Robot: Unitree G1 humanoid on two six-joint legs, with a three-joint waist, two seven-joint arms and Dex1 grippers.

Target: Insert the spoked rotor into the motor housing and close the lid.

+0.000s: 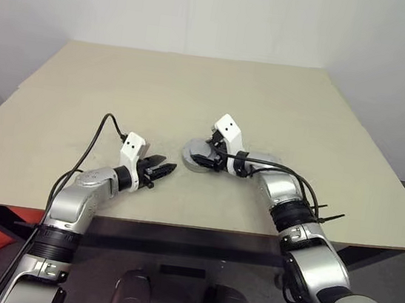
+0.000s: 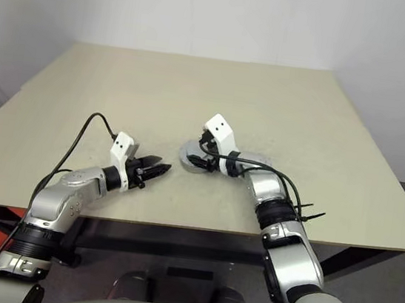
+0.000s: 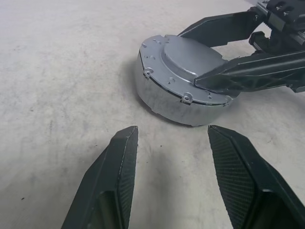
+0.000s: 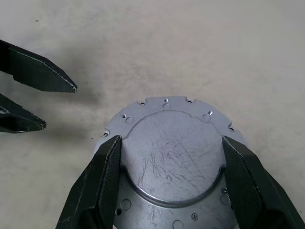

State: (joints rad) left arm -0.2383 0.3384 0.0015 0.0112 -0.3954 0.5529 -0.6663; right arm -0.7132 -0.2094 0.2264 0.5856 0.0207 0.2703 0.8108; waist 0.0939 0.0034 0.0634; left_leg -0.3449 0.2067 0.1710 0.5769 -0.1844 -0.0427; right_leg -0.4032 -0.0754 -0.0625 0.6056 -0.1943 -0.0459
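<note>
Scratched grey metal motor housing | right gripper grasps it | left gripper released

Motor housing: round, squat grey metal puck, flat on the pale surface near its front edge, about midway across. Shiny side wall; lid closed on top, lying level, dull grey and scratched, with a raised round centre and a notched flange dotted with small holes. Seam between lid and body visible around the rim.
</note>
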